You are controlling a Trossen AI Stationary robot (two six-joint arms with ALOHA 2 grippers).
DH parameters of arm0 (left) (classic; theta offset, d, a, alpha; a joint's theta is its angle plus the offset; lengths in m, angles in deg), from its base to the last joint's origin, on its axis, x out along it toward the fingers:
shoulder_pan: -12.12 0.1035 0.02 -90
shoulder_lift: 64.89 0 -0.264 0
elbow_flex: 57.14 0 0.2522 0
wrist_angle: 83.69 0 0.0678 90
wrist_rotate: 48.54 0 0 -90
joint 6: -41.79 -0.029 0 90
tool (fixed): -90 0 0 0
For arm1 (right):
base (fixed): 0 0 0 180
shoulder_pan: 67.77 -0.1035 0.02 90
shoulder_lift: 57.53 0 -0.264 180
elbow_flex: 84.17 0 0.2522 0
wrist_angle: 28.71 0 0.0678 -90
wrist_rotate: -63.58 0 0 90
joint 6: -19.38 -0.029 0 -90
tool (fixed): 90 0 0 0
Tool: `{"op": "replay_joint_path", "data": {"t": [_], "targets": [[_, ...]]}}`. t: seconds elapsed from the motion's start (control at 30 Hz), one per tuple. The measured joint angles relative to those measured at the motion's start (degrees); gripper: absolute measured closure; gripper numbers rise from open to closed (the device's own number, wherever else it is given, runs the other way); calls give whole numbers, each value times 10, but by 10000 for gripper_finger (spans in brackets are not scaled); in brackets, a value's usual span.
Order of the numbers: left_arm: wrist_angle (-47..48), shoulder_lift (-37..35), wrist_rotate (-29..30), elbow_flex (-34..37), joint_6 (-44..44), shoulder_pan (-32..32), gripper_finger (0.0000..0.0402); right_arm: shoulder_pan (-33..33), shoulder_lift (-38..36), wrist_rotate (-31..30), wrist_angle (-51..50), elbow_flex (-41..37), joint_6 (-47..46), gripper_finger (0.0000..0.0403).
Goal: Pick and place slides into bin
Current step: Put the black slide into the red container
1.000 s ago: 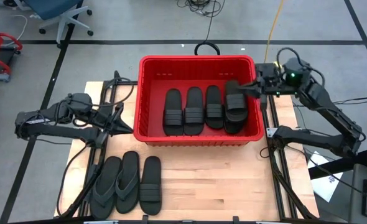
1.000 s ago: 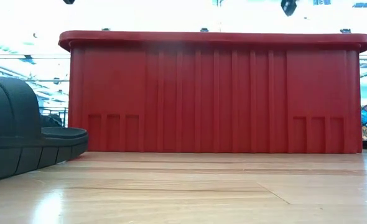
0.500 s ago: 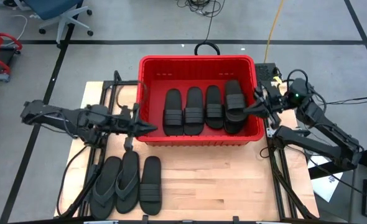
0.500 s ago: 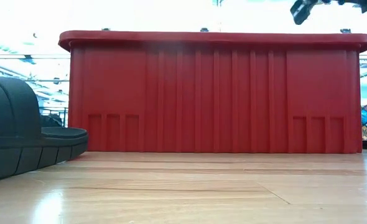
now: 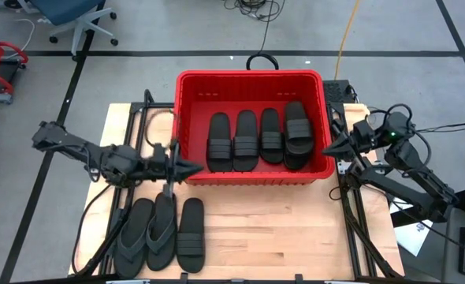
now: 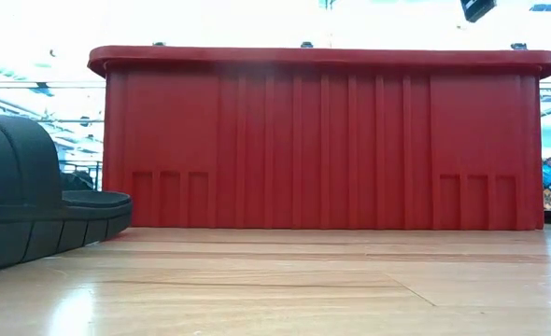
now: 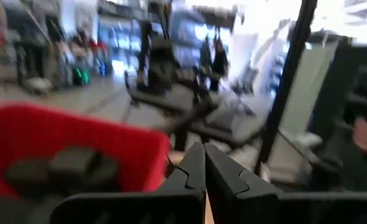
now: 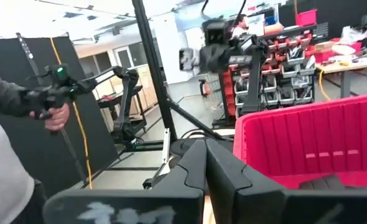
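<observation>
The left end effector (image 5: pixel 191 167) is clenched and empty, just outside the bin (image 5: pixel 253 79) near its front left corner. The right end effector (image 5: pixel 327 149) is clenched too, holding nothing, beside the bin's right wall. Five slides (image 5: pixel 259 139) lie inside, three (image 5: pixel 161 233) on the desk (image 5: pixel 280 229)

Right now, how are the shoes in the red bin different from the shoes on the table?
The slides in the bin number five; the sandals on the table number three. The bin's five all have broad band straps; two on the table are thong flip-flops. All are black, lying side by side except one stacked on another in the bin.
</observation>
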Motion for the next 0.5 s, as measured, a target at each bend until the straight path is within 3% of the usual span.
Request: {"op": "replay_joint_path", "data": {"t": [0.27,0.5], "targets": [[162,49,-24,-8,151,-83,402,0,-1,-25,13,0,-33,403],[305,84,-148,-8,335,-127,399,0,1,-69,12,0,-58,403]]}}
